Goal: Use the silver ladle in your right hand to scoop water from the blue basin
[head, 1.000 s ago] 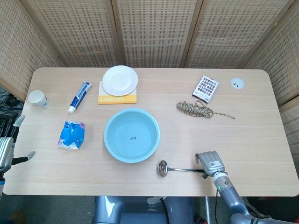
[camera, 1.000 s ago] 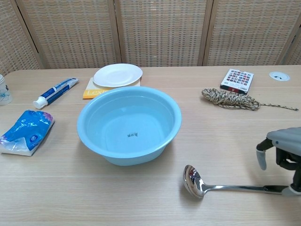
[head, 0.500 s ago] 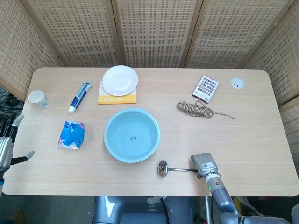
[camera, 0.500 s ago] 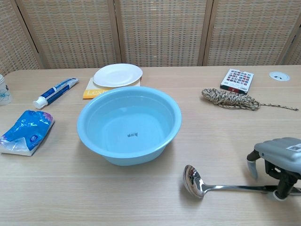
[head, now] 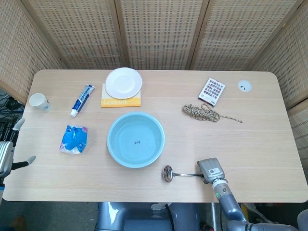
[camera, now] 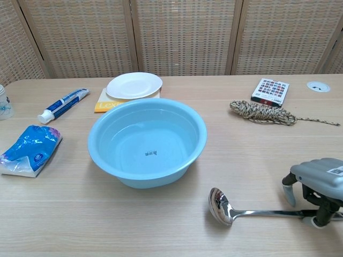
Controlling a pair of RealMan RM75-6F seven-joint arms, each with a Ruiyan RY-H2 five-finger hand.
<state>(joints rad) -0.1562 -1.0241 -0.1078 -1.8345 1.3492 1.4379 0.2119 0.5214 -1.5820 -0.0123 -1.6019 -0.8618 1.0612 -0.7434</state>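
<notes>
1. The silver ladle [camera: 230, 210] lies flat on the table [head: 260, 139], its bowl near the blue basin [head: 135, 139]; water is in the basin.
2. The right hand [camera: 318, 188] is over the handle end, fingers curled down around it; whether it really grips, I cannot tell.
3. The left hand [head: 8, 154] is at the table's left edge, fingers apart, holding nothing.

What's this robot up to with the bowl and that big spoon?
It is meant to scoop water from the blue basin with the silver ladle. The ladle lies flat on the table, in front of the basin and a little to its right. The right hand is over the end of the handle, fingers down around it, but a firm grip cannot be confirmed. The left hand sits at the table's far left edge, holding nothing.
</notes>
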